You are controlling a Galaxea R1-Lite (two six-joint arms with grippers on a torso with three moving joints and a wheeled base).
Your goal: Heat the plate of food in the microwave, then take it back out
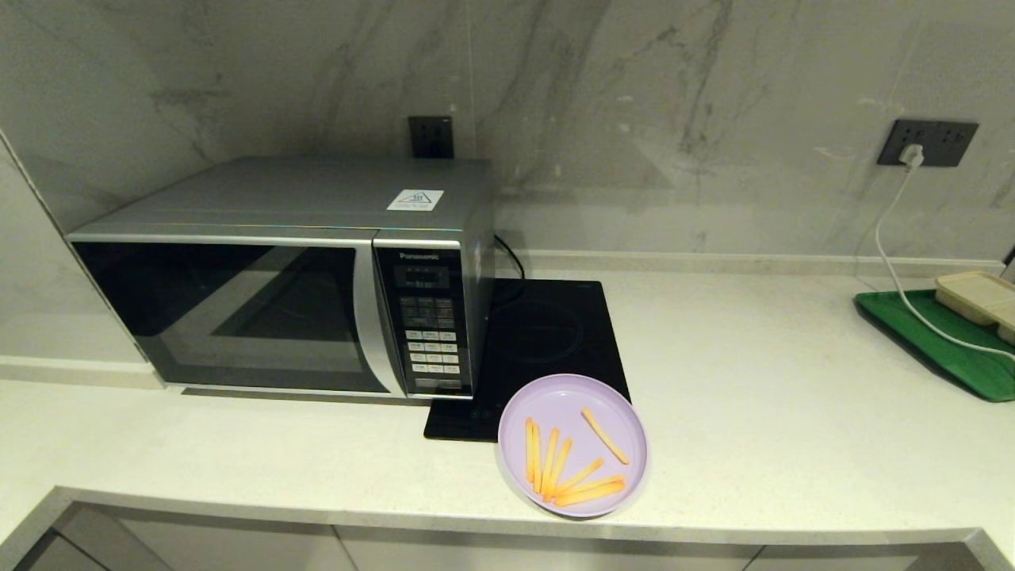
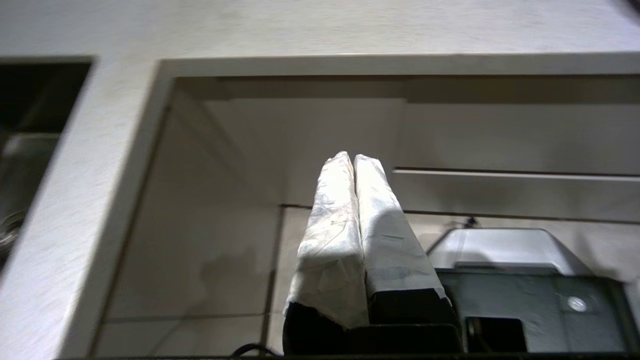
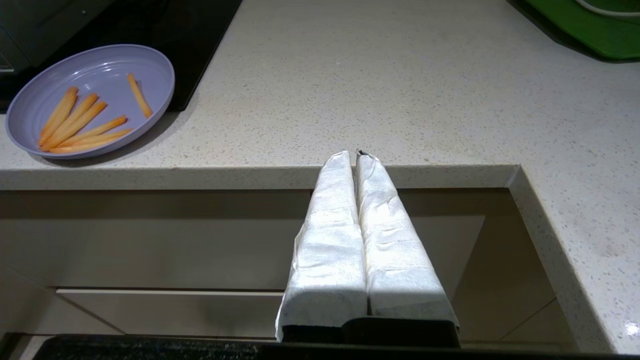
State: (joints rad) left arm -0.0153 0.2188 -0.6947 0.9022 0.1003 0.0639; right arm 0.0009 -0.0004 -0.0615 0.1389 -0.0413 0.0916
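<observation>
The pale lilac plate of food (image 1: 572,446) rests near the counter's front edge, partly over the hob's front corner, with several orange-yellow fries on it. It also shows in the right wrist view, plate (image 3: 90,100). The silver Panasonic microwave (image 1: 285,277) stands at the back left with its dark glass door closed. Neither arm shows in the head view. My left gripper (image 2: 352,159) is shut and empty, above counter height, in front of the counter. My right gripper (image 3: 354,156) is shut and empty, above counter height just out past the counter's front edge, right of the plate.
A flat black induction hob (image 1: 539,349) lies right of the microwave. At the far right sits a green tray (image 1: 944,341) carrying a beige rectangular tray (image 1: 979,297), with a white cable (image 1: 892,254) running from a wall socket. The counter front edge (image 3: 200,175) overhangs beige cabinet fronts.
</observation>
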